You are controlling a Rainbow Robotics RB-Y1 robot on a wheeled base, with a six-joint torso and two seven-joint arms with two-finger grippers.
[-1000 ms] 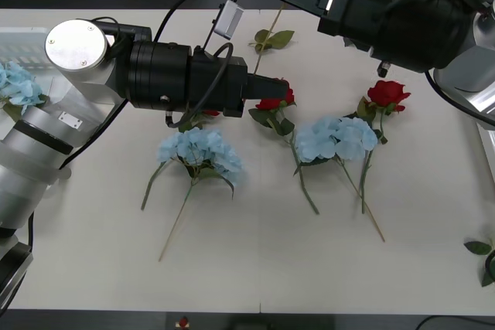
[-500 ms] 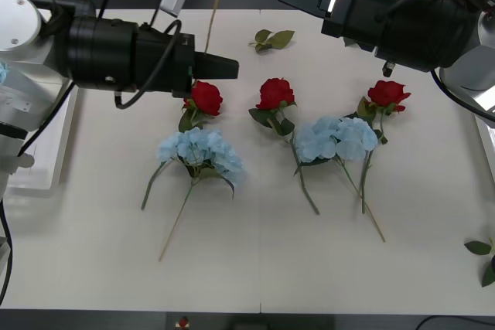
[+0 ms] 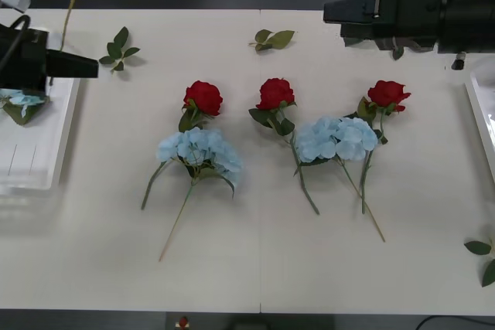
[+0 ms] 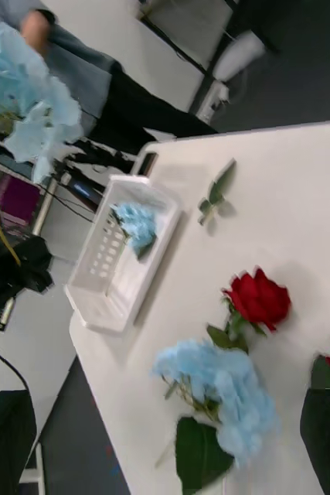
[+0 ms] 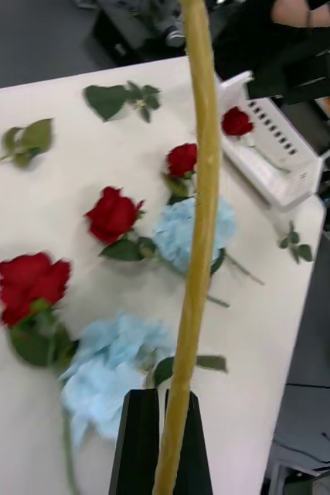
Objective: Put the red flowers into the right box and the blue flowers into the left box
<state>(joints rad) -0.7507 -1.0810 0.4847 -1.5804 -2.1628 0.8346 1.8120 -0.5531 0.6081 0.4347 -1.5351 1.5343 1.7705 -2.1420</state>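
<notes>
Two blue hydrangeas [image 3: 200, 152] and three red roses [image 3: 276, 93] lie mid-table. Over the left box [image 3: 31, 168], which holds one blue cluster, the left gripper [image 5: 163, 433] pinches a tan stem [image 5: 195, 232]. Right gripper [image 3: 340, 11] hangs near the far edge, its fingers wide open.

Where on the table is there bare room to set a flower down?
The near table strip below the stems is bare, as is the stretch between the left box and the left blue flower. The middle row, red flowers above blue clusters, is crowded.
</notes>
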